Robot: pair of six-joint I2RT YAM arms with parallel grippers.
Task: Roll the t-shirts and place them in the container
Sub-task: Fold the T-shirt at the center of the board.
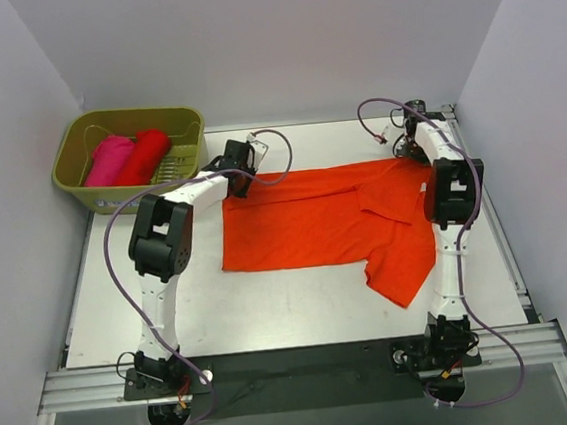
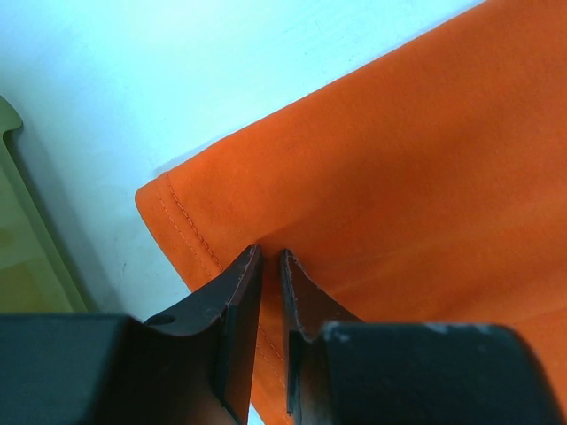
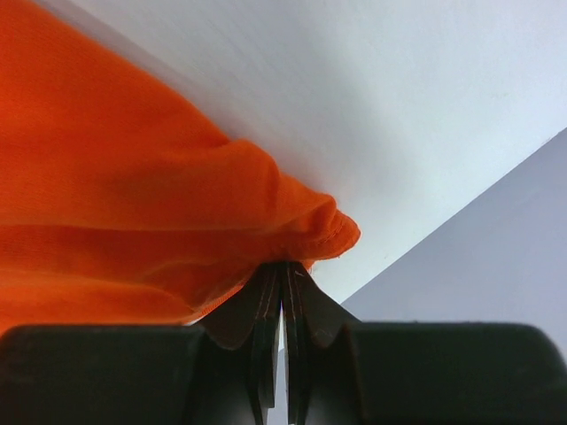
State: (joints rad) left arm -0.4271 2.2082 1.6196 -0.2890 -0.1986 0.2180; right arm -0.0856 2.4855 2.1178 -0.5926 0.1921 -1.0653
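The orange-red t-shirt (image 1: 310, 225) lies spread flat mid-table (image 1: 273, 314), one sleeve trailing toward 5 o'clock. The left gripper (image 2: 270, 255) is over its hem near the 10 o'clock corner, cloth showing between the near-closed fingers. The right gripper (image 3: 283, 266) is pressed tight on a bunched fold at the 2 o'clock corner. At the table's 10 o'clock, the olive basket (image 1: 72, 183) holds two bundles side by side: the magenta t-shirt (image 1: 108, 161) and the red t-shirt (image 1: 147, 155)

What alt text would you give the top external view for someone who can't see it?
An orange shirt lies spread on a white table, the left end effector at its far left corner and the right end effector at its far right corner. A green basket at far left holds a pink roll and a red roll.
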